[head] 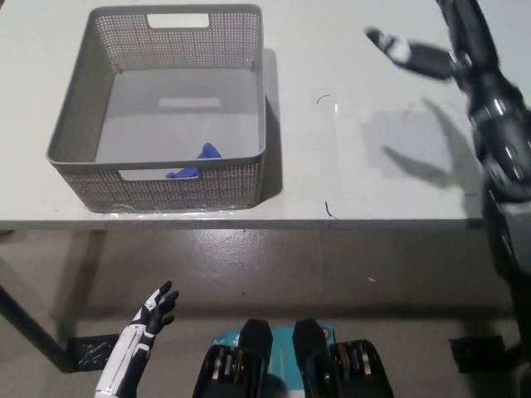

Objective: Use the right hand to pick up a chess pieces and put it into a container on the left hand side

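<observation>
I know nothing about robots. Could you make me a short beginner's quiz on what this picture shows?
1. True or false: the grey basket stands on the floor.
2. What colour is the piece lying in the basket? A) red B) blue C) green
3. Fill in: the white left hand hangs below the table edge, while the black right hand is raised over the table's far ____ side.

Key: 1. False, it stands on the table. 2. B. 3. right.
</observation>
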Robot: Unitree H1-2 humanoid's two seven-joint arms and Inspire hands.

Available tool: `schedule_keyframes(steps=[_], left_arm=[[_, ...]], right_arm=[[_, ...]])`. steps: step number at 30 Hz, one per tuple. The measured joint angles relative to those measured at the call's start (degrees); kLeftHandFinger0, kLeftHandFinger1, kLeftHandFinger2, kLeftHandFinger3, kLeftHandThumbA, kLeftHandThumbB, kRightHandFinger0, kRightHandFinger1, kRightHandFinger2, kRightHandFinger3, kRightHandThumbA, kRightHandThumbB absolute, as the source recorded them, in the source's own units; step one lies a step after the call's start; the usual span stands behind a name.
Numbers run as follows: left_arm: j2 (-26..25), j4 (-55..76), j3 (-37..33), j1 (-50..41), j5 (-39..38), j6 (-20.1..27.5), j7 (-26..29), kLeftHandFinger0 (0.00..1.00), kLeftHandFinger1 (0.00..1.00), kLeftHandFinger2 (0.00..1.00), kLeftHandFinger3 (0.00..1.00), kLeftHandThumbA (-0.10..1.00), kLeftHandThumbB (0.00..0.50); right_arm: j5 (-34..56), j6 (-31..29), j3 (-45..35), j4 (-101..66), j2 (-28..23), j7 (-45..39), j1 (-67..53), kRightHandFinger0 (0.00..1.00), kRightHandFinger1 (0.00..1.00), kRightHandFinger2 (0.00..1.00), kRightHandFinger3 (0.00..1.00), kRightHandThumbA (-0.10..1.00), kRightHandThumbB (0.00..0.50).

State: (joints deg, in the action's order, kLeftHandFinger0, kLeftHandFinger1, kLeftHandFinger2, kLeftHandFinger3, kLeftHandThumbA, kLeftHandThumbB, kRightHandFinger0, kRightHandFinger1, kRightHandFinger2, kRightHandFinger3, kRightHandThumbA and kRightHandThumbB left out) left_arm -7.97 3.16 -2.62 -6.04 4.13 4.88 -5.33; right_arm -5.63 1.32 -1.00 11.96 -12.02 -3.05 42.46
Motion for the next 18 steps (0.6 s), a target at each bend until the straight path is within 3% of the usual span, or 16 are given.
schedule_keyframes(steps=[5,9,11,18], left_arm=[[0.0,-0.28,0.01,0.02,0.0,0.01,0.0,1.0,1.0,1.0,1.0,1.0,0.026],[0.0,-0.82,0.01,0.0,-0.03,0.03,0.0,1.0,1.0,1.0,1.0,1.0,0.035],[0.04,-1.13,0.0,-0.09,-0.04,0.05,0.0,1.0,1.0,1.0,1.0,1.0,0.034],[0.02,-1.31,0.06,-0.07,-0.11,0.08,0.0,1.0,1.0,1.0,1.0,1.0,0.035]], right_arm=[[2.67,1.31,-2.11,-10.79,-0.15,-0.23,-10.38,1.0,1.0,1.0,1.0,0.76,0.233],[6.61,2.55,-3.35,-18.65,0.05,-1.12,-18.19,1.0,1.0,1.0,1.0,0.71,0.18],[8.97,3.0,-3.68,-21.97,0.2,-1.71,-22.6,1.0,1.0,1.0,1.0,0.76,0.176],[15.96,3.68,-3.91,-21.35,2.22,-4.28,-31.1,1.0,1.0,1.0,1.0,0.76,0.169]])
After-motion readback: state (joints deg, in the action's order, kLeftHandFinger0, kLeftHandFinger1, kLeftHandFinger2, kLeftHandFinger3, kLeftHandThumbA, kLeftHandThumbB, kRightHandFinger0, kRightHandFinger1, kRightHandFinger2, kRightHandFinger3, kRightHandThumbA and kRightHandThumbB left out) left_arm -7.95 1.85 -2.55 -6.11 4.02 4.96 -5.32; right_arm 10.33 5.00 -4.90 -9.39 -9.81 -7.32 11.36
